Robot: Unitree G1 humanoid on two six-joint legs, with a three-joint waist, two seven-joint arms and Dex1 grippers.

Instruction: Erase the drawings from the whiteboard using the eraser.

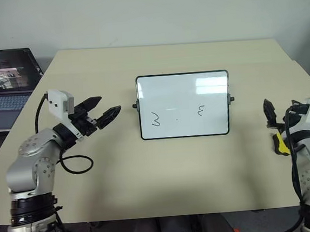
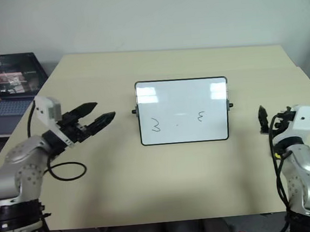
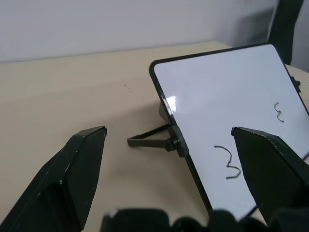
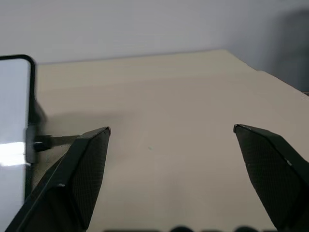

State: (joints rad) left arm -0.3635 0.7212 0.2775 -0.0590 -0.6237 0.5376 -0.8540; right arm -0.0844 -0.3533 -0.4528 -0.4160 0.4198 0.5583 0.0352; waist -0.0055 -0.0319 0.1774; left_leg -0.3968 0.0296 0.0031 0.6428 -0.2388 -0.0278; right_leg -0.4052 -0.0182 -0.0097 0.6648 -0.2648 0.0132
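The whiteboard [image 1: 183, 94] stands propped up at the middle of the table, with a black knob on each side. Its drawings are a "3" [image 1: 156, 119] at the lower left, a reversed "3" [image 1: 201, 111] to the right, and a tiny dot [image 1: 177, 119] between them. The yellow eraser [image 1: 280, 143] lies on the table at the right edge, partly hidden under my right wrist and its cable. My right gripper [image 1: 280, 108] hovers just ahead of it, open and empty. My left gripper [image 1: 109, 105] is open and empty, left of the board and pointing toward it.
A laptop [image 1: 6, 85] with its screen lit sits off the table's far left. The beige table [image 1: 149, 176] has bare surface in front of the board. A black cable [image 1: 75, 165] loops beside my left arm.
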